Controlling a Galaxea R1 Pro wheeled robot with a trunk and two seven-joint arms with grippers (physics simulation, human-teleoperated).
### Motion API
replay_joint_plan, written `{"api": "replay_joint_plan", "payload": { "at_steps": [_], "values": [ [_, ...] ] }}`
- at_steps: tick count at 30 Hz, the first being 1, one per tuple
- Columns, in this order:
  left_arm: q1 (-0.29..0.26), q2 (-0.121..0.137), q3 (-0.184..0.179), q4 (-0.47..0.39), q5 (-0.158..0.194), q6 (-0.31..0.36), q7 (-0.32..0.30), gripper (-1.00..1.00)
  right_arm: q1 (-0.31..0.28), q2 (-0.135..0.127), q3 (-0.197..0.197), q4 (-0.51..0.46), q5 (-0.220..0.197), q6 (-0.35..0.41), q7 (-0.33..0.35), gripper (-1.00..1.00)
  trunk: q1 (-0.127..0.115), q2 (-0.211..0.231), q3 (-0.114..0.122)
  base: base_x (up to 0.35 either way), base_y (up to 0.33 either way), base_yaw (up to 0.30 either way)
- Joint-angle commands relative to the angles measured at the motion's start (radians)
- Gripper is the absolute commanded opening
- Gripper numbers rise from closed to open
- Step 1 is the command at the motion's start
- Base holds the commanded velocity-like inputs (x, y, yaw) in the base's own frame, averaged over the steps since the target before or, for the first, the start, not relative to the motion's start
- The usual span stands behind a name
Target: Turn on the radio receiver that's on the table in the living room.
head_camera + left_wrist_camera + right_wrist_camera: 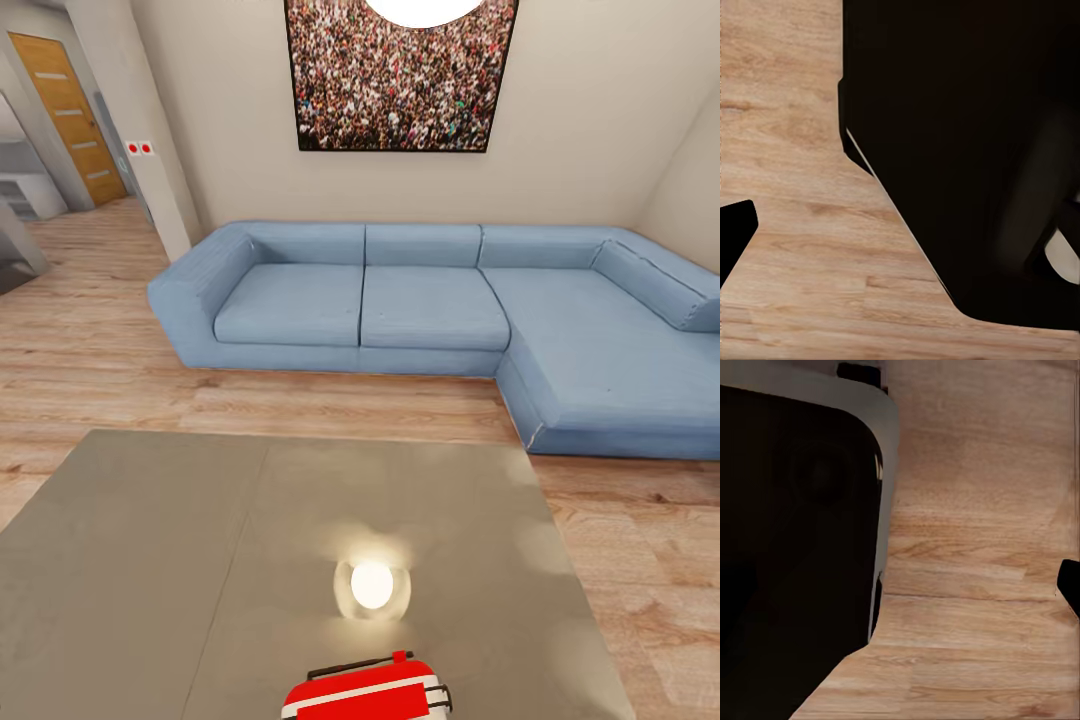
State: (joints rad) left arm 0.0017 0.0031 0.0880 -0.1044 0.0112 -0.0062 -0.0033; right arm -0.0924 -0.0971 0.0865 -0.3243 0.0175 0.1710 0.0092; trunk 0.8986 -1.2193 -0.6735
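Red box: radio receiver (365,690) sits at the table's (150,560) near edge, within reach.
Sofa (430,310): beyond the table.
Grippers: finger spread of both cannot be told.

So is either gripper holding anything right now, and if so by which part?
Nothing held, as far as the pictures show. The radio receiver sits untouched on the table, and both wrist views look down at wood floor; the jaws' state cannot be told.

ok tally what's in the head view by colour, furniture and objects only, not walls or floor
red: 1, the radio receiver
grey: 1, the table
blue: 1, the L-shaped sofa
multicoloured: 1, the framed crowd picture
brown wood: 1, the door
white: at least 1, the lamp at the top
total: at least 6
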Motion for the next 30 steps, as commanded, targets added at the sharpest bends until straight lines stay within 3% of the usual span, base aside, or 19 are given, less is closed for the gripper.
{"api": "replay_joint_plan", "payload": {
  "at_steps": [1,5,6,16,19,25,30],
  "values": [
    [0.000,0.000,0.000,0.001,0.000,0.000,0.000,1.00,0.000,0.002,-0.002,-0.286,-0.002,0.248,-0.001,1.00,-0.004,0.007,0.003,0.000,0.000,0.000],
    [0.000,0.000,0.000,0.002,0.000,0.000,0.000,1.00,0.000,0.002,-0.007,-0.472,-0.003,0.401,-0.001,1.00,-0.019,0.035,0.016,0.000,0.000,0.000],
    [0.000,0.000,0.000,0.001,0.000,0.000,0.000,1.00,0.000,0.002,-0.009,-0.572,-0.003,0.484,-0.002,1.00,-0.023,0.042,0.019,0.000,0.000,0.000],
    [0.000,0.006,0.001,-0.001,0.000,0.000,0.002,1.00,0.000,0.002,-0.010,-0.914,0.002,0.768,-0.003,1.00,-0.061,0.112,0.050,0.000,0.000,0.000],
    [0.000,0.006,0.001,-0.001,0.000,0.000,0.001,1.00,0.000,0.002,-0.007,-0.986,0.007,0.793,-0.003,1.00,-0.073,0.133,0.060,0.000,0.000,0.000],
    [0.000,0.006,0.000,-0.002,-0.001,0.000,0.000,1.00,-0.016,0.001,0.007,-1.054,0.011,0.827,-0.004,1.00,-0.073,0.133,0.060,0.000,0.000,0.000],
    [0.000,0.007,0.000,-0.003,-0.002,0.000,0.000,1.00,-0.063,0.000,0.060,-1.066,0.016,0.835,-0.005,1.00,-0.073,0.133,0.060,0.000,0.000,0.000]
  ]
}}
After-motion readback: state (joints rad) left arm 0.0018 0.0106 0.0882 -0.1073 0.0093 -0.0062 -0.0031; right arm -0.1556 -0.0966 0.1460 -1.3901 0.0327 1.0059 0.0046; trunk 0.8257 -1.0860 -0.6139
